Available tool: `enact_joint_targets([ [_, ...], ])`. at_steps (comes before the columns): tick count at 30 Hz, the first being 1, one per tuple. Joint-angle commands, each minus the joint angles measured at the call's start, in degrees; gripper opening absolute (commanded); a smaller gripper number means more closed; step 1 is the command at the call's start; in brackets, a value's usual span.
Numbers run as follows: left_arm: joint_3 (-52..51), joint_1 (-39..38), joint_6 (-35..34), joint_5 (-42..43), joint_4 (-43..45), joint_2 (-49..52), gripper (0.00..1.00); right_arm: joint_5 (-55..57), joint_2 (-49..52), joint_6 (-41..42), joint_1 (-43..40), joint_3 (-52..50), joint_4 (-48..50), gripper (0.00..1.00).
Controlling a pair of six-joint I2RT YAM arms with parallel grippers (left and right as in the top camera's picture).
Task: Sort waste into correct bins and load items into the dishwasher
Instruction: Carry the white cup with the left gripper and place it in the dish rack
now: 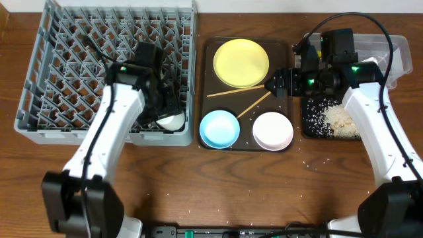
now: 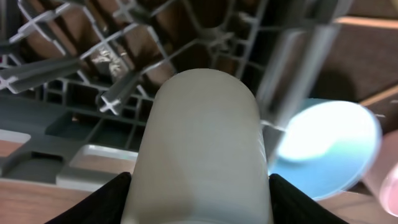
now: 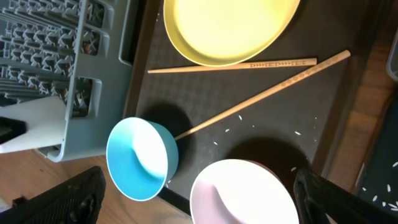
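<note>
A: Start at the near end of the tray (image 3: 280, 130). What sits there?

B: Two bowls sit side by side on it. The blue bowl (image 1: 219, 127) is at its near left corner and the white bowl (image 1: 272, 130) at its near right. Both look stiff and light with smooth walls, so a pinch over the rim is probably the surest hold.

A: And the cup?

B: The cup (image 2: 199, 155) is just left of the tray, level with the blue bowl, over the near corner of the rack (image 1: 66, 66). The left gripper (image 1: 166, 114) has it, jaws partly closed across its sides with one finger on each flank. It seems light and rigid but slick, so a squeeze across the middle of the body suits it better than one near an end.

A: Farther up the tray?

B: The chopsticks (image 3: 267, 93) lie flat across its middle, apart at the left, with their right ends close together. They are thin, stiff and nearly weightless, and they lie flush with the tray floor, so they will likely be fiddly. The middle of a stick should give the best balance.

A: The right gripper?

B: The right gripper (image 1: 272, 84) hangs over the tray's right edge, level with those right ends, jaws spread wide and holding nothing.

A: And beyond?

B: The plate (image 1: 242, 63) fills the tray's far end. It is broad and shallow, and best taken by its rim.
</note>
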Motion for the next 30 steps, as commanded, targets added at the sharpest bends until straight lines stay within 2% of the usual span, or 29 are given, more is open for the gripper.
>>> enact_joint_targets([
  [1,0.68,-0.02,1.01,-2.71,-0.46,2.71,0.24,0.13,-0.79,-0.90,0.37,0.39,-0.22,0.94],
  [4,0.68,-0.02,1.01,-2.67,0.81,5.55,0.25,0.13,-0.79,-0.90,0.37,0.39,-0.39,0.94],
  [5,0.68,-0.02,1.01,-2.64,1.16,6.21,0.29,0.13,-0.79,-0.90,0.37,0.39,-0.44,0.94],
  [6,0.68,-0.02,0.98,-2.64,1.40,6.56,0.37,0.13,-0.79,-0.90,0.37,0.39,-0.52,0.94],
  [8,0.68,-0.02,0.98,-2.64,1.79,7.21,0.70,0.13,-0.79,-1.22,0.37,0.39,-0.74,0.94],
  [10,0.74,-0.02,0.98,-2.62,1.84,6.95,0.83,0.13,-0.79,-1.53,0.37,0.39,-0.79,0.94],
  [12,1.68,0.00,0.98,-2.60,1.53,6.27,0.86,0.13,-0.79,-1.53,0.37,0.39,-0.74,0.94],
  [22,13.22,-0.04,1.05,1.42,-5.25,0.76,0.86,-0.20,-0.79,-1.49,0.44,0.39,-0.87,0.93],
  [26,13.33,-0.02,0.98,5.62,-5.97,-4.42,0.86,-0.70,-0.79,-1.46,1.97,0.39,-0.96,0.85],
  [30,13.33,-0.02,0.28,6.01,-6.62,-9.51,0.86,-0.02,-0.79,-0.79,5.57,0.39,-0.96,0.79],
])
